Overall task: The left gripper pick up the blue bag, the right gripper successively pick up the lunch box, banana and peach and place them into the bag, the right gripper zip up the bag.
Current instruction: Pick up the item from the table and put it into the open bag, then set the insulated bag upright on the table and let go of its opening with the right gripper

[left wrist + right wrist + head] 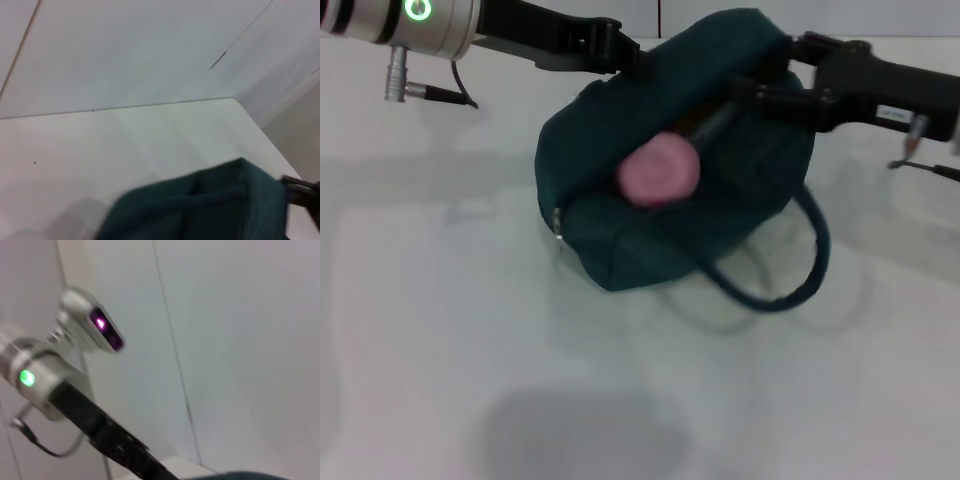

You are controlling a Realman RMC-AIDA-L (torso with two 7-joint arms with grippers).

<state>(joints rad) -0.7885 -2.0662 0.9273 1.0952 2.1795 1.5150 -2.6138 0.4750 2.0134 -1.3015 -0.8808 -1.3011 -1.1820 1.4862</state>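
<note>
Table (440, 350): white, bare in the foreground, shadow patch near the front edge.
Bag (650, 215): teal-blue, mid-table, tilted with its opening toward the head camera; one loop handle (790, 285) trailing onto the table at the robot's right; silver zipper ring (558, 222) at the left corner.
Peach (658, 170): pink, round, sitting in the bag's open mouth.
Left gripper (625, 55): on an arm reaching in from the upper left, green ring lit, claw against the bag's far left top edge; fingers nearly closed, pinching the fabric.
Right gripper (760, 90): on an arm stretched in level from the right, claw at the bag's upper right edge by the opening; fingers open.
Left wrist view: bag fabric (210, 205) low in frame, table behind.
</note>
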